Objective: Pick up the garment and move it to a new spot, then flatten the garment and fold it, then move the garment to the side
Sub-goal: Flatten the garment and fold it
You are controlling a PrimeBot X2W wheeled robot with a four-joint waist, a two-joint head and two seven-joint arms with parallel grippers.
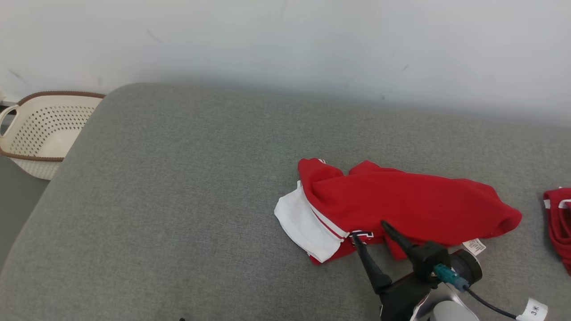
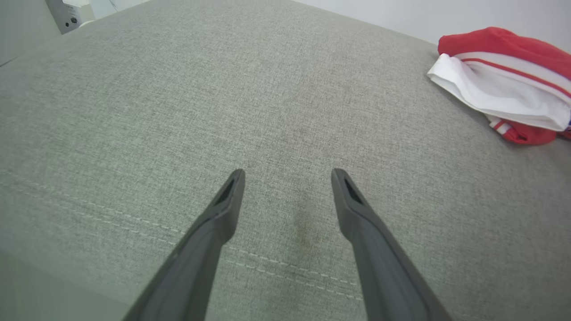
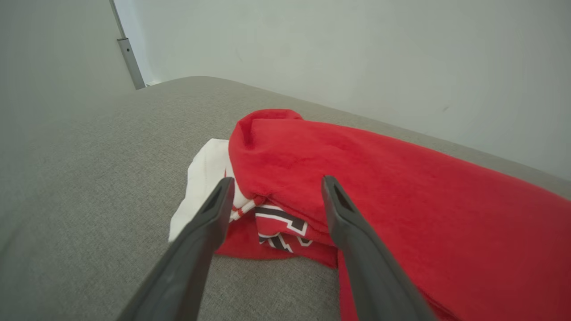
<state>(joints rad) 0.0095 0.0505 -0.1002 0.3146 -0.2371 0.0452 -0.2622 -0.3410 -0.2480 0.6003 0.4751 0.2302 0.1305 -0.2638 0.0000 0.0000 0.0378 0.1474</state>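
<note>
A red and white garment (image 1: 401, 203) lies bunched on the grey cushion, right of centre, with a white sleeve sticking out at its left end. My right gripper (image 1: 369, 229) stands open at the garment's near edge, fingertips right at the cloth, gripping nothing. In the right wrist view the garment (image 3: 357, 178) lies just past the spread fingers of that gripper (image 3: 274, 183), with a black and white print between them. My left gripper (image 2: 287, 174) is open over bare cushion, and the garment (image 2: 504, 84) sits far off at the upper right of its view.
A cream perforated basket (image 1: 40, 131) with a brown rim stands off the cushion's far left corner. Another red cloth (image 1: 557, 218) lies at the right edge. A pale wall runs behind the cushion (image 1: 178, 200), which has wide bare fabric to the left.
</note>
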